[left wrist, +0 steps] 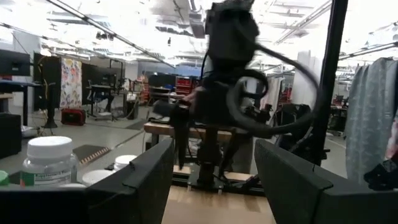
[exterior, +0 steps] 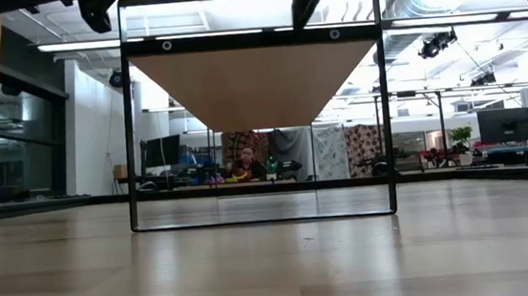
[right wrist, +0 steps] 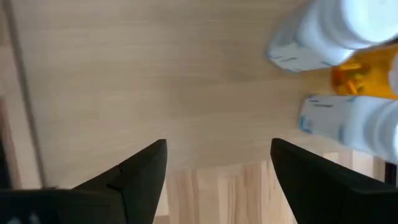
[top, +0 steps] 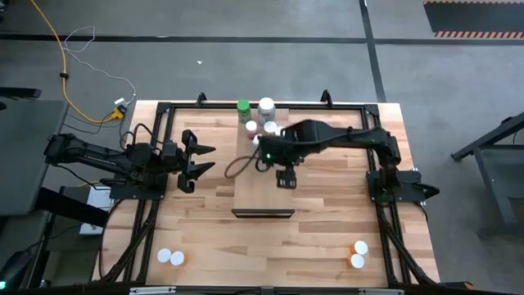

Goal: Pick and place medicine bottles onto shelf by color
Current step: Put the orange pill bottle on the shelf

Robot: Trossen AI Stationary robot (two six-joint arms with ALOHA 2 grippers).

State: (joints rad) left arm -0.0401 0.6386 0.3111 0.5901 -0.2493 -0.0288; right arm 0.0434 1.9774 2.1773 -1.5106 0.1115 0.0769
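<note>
Striped butcher-block table; open workshop room behind, a seated person far off. Right gripper above the shelf, fingers apart, empty; medicine bottles, apparently white and orange, stand just past the fingertips. Left gripper beside the shelf, fingers apart, empty.

You see a smooth, pale wood shelf on a striped butcher-block tabletop; beside the shelf, glossy plastic medicine bottles.
</note>
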